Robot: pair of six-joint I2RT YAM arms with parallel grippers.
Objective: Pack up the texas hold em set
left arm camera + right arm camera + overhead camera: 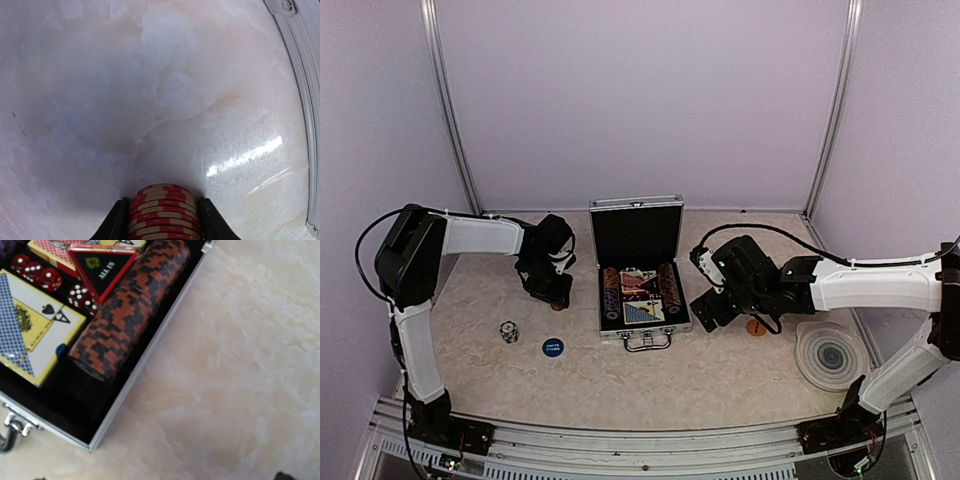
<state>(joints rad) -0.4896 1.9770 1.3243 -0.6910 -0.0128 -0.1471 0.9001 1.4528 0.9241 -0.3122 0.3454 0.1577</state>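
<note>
- Aluminium, ribbed and silver: in the top view I see the case lying open in the middle of the worktop, with its black-lined lid standing upright at the far side.
- A left chip row and a right chip row lie inside the case, with cards between them.
- The left gripper is down on the worktop just left of the case. The right gripper hangs just beside the case's right wall.
- A blue round button lies left of the case's front corner. Further left is a small black-and-white object that I cannot make out.
- An orange round button sits right of the case, partly under the right arm. A grey ringed coaster lies to the right of it.
- In the left wrist view, a red-and-cream chip stack sits between the two black fingers. I see no gap on either side, so the left gripper is pinching it, out on bare worktop away from the case.
- The right wrist view looks down on the case's right front corner. The right chip row is red and black and lies along the wall.
- Beside that row, deeper in the case, are a black "ALL IN" triangle, red dice, a blue deck showing an ace of spades, and a red deck.
- A latch shows on the case's front.
- Only dark tips show at the bottom edge of this view, with nothing between them, so the right gripper is spread wide.
</note>
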